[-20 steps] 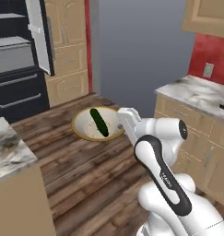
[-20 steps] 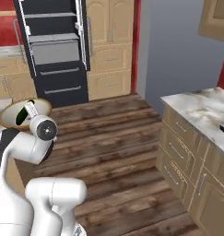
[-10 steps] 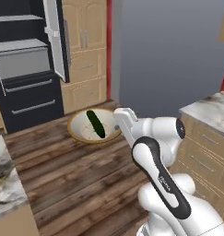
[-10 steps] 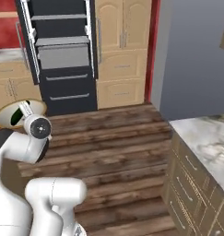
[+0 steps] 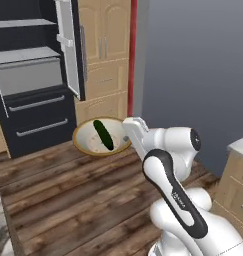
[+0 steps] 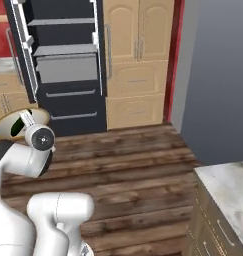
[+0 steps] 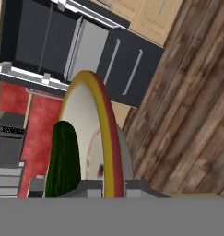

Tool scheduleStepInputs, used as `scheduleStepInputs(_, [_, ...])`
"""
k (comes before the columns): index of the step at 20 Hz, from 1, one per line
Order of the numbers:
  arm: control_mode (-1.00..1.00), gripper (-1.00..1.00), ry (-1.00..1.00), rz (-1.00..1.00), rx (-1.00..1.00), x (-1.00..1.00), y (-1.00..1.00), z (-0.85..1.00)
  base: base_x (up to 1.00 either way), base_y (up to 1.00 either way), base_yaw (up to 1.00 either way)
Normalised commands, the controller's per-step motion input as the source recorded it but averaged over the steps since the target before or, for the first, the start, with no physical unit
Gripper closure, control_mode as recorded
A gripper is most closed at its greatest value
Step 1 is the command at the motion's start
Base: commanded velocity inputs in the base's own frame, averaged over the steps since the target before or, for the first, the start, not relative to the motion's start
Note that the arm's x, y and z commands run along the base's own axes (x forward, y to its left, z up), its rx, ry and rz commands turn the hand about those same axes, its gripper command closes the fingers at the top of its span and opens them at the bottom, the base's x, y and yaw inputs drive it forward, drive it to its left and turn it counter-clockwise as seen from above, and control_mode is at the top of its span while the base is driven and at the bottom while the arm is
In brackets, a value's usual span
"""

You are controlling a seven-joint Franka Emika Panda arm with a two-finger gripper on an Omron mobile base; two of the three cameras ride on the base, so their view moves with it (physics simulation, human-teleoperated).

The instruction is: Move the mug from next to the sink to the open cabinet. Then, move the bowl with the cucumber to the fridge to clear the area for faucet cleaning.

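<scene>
End effector [image 5: 127, 136] clenched on the bowl [image 5: 90, 142] rim, cucumber [image 5: 103, 134] riding inside.
Over the last second the base has swung round, so the fridge [image 5: 35, 75] now stands open just behind the bowl: the carry is nearly over, shelving remains.

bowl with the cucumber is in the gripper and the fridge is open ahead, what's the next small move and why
Probably carry on toward the fridge, keeping the bowl level. The gripper is shut on the bowl's rim, the cucumber lies loose inside, and the bowl hangs over the wood floor, short of the grey shelves.
</scene>
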Motion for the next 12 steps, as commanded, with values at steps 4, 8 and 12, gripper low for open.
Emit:
scheduleStepInputs(4, [1.0, 1.0, 0.0, 0.0, 0.0, 0.0, 0.0, 0.0, 1.0, 0.07, 0.03])
scheduleStepInputs(8, [1.0, 1.0, 0.0, 0.0, 0.0, 0.0, 0.0, 0.0, 1.0, 0.23, 0.0])
scheduleStepInputs(12, [1.0, 1.0, 0.0, 0.0, 0.0, 0.0, 0.0, 0.0, 1.0, 0.42, 0.0])
